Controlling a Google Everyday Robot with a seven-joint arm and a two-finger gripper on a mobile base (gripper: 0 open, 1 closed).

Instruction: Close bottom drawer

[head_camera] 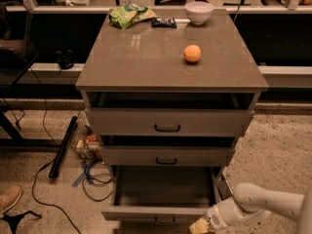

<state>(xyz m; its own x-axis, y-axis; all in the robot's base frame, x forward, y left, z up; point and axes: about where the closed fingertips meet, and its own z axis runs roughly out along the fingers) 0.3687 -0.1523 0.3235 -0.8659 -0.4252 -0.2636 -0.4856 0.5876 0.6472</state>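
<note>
The bottom drawer [161, 212] is the lowest of three grey-beige drawers and stands pulled far out, its inside showing empty. Its small dark handle [164, 222] sits at the centre of the front, near the picture's lower edge. My gripper [201, 226] is at the drawer's front right corner, at the end of the white arm [258, 204] that comes in from the lower right. It is close against the drawer front.
The top drawer [168, 122] and middle drawer [165, 156] stand slightly open. On the cabinet top are an orange [192, 53], a white bowl [199, 11], a green snack bag [130, 14] and a dark packet [164, 22]. Cables [92, 174] and a black bar [62, 147] lie on the floor at left.
</note>
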